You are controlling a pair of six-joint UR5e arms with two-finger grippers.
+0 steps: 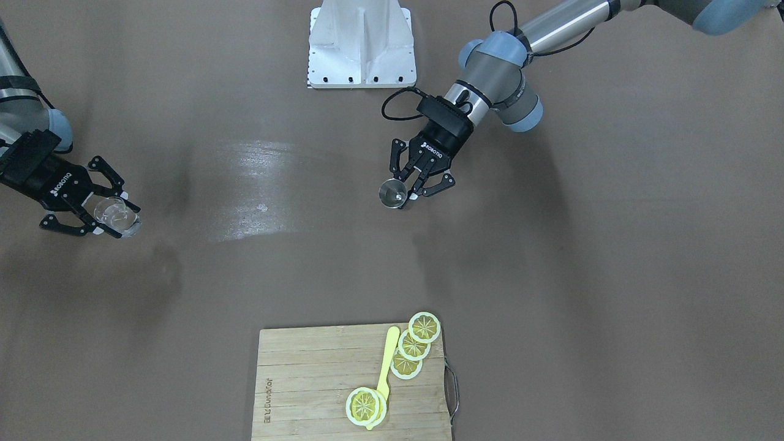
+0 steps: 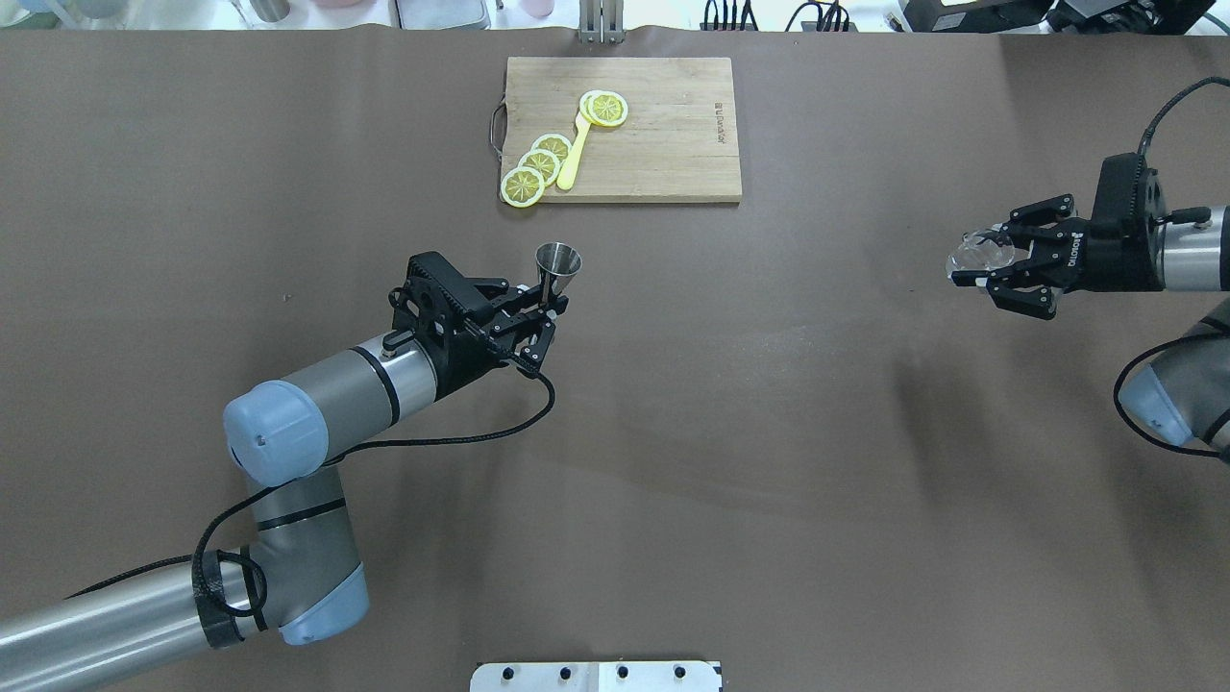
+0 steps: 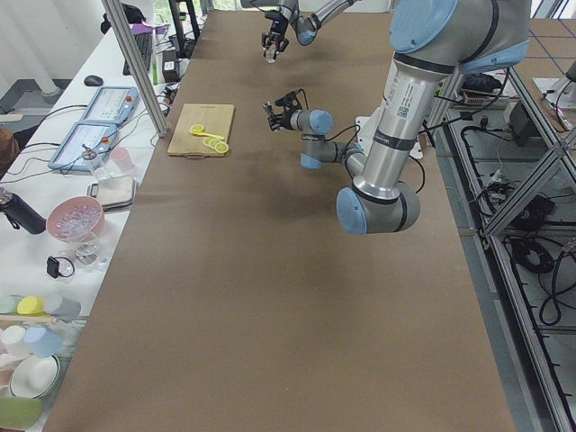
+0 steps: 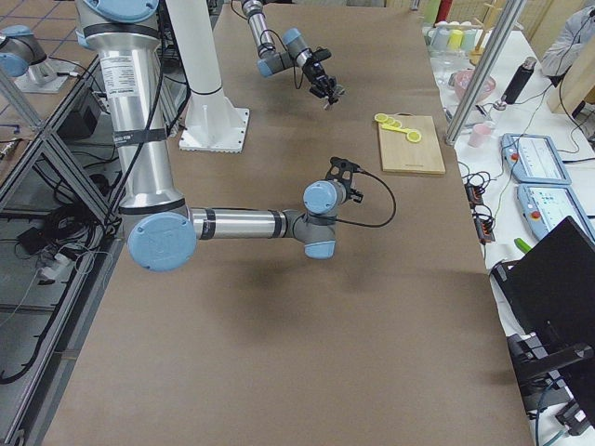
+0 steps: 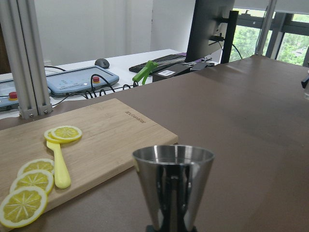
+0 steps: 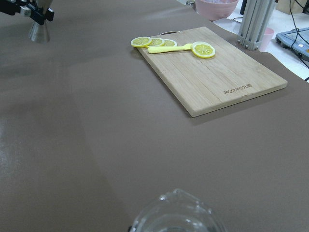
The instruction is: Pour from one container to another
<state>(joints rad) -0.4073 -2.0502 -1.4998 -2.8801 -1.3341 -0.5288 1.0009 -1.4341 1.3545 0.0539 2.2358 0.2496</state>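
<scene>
The grey metal jigger (image 2: 558,264) stands upright above the brown table, left of centre in the overhead view. My left gripper (image 2: 552,312) is shut on its lower cone. The left wrist view shows its open top cone (image 5: 173,186) close up. In the front view the jigger (image 1: 391,193) sits at the tips of the left gripper (image 1: 405,195). Far to the right, my right gripper (image 2: 982,259) is shut on the small clear glass (image 2: 966,258), held off the table. The front view has this glass (image 1: 113,211) at the left edge. Its rim (image 6: 176,215) fills the bottom of the right wrist view.
A wooden cutting board (image 2: 663,135) lies at the table's far middle edge, carrying lemon slices (image 2: 538,163) and a yellow utensil (image 2: 574,154). The white robot base (image 1: 361,49) sits on the robot's side. Bare brown table lies between the two grippers.
</scene>
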